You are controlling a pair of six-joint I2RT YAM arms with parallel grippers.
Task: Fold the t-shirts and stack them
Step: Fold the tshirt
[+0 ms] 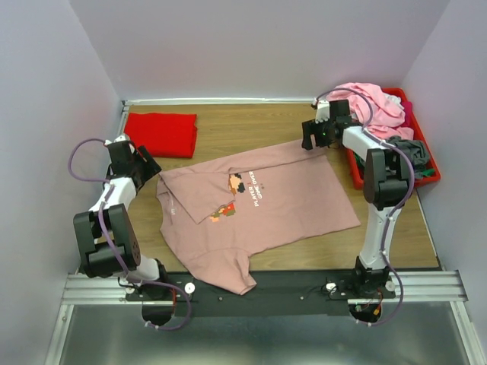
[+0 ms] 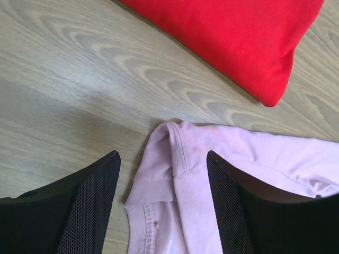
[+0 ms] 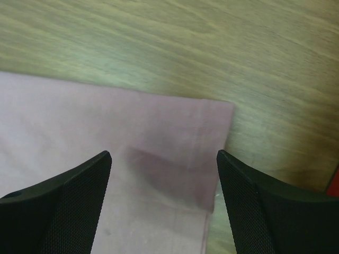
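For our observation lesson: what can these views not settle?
- Print wording on dusty-pink t-shirt: top view, too small.
- Lower clothes in red bin: top view, under the pile and right arm.
- Red t-shirt: left wrist view, cut by top edge.

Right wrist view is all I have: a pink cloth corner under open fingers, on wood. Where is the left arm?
Observer: The left gripper is open over the opposite end of the same pink shirt, with its fingers on either side of a bunched seam.
Operator: Anything folded yet?
Observer: One folded red shirt lies at the far left of the table, apart from the pink one.
Operator: More to come?
Observer: A red bin at the right edge holds a heap of clothes, pink on top.
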